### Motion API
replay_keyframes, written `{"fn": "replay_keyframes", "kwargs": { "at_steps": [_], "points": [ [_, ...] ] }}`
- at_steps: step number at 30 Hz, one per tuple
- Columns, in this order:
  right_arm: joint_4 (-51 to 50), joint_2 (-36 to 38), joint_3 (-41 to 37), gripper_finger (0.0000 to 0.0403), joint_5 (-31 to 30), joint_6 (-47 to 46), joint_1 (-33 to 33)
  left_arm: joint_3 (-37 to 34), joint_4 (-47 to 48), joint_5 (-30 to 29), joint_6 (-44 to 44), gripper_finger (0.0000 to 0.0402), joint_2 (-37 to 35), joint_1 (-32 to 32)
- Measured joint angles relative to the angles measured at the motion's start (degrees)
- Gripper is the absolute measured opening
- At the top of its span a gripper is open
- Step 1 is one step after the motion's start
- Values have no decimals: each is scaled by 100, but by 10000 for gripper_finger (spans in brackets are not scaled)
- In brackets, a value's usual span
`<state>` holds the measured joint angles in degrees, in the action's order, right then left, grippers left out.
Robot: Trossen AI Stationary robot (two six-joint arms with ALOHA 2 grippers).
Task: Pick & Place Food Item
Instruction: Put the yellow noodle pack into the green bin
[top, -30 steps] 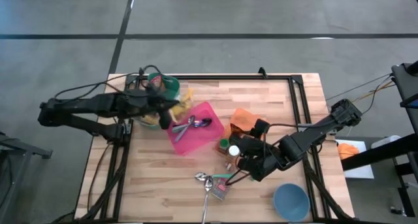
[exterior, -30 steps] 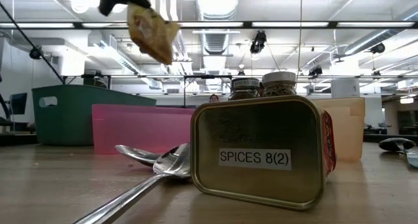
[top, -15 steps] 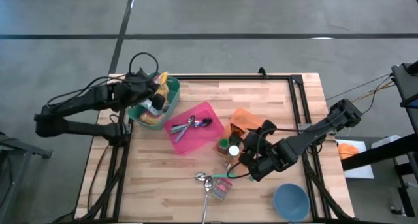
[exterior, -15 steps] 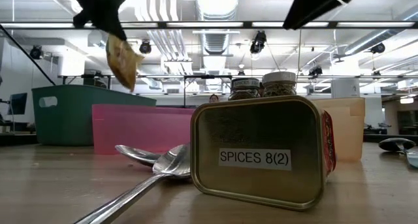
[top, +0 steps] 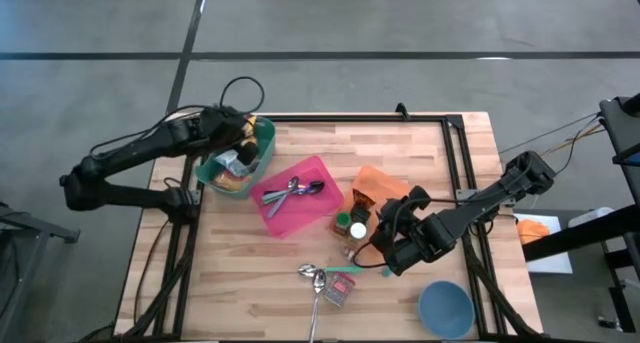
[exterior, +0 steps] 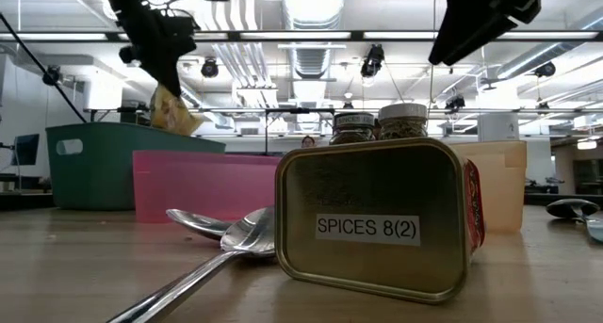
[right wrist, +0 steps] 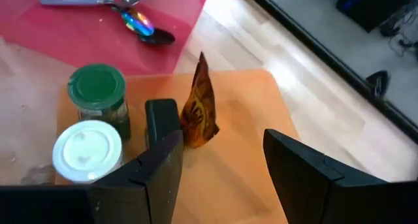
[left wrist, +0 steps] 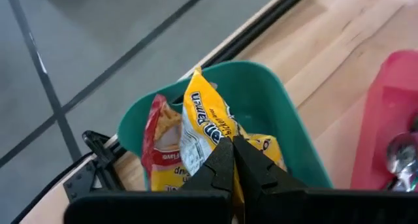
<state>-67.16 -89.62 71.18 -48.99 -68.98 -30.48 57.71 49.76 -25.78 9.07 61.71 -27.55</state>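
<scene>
Snack packet [left wrist: 204,129] half behind clamped fingers [left wrist: 222,165]

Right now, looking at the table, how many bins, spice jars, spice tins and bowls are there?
Bins: 3 (green bin, pink bin, orange bin)
Spice jars: 2 (green-lidded jar, white-lidded jar)
Spice tin: 1
Blue bowl: 1
Total: 7

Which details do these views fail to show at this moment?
- Bottom of the green bin: left wrist view, covered by snack packets and the left hand, shut on the yellow packet.
- Spice jar labels: low view, hidden behind the tin.
- Blue bowl: low view, cut off by the edge.
</scene>
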Motion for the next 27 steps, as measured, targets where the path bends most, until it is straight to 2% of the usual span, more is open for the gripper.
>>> {"fn": "replay_keyframes", "kwargs": {
  "at_steps": [7,21,27],
  "points": [
    [55,2,0,210,384,130,-6,-2,-19,437,-458,0,391,-183],
    [252,2,-210,210,398,194,-11,-14,-195,443,-828,0,1045,-629],
    [401,2,-380,210,410,196,-13,-396,-755,484,-946,0,1124,-759]
  ]
}}
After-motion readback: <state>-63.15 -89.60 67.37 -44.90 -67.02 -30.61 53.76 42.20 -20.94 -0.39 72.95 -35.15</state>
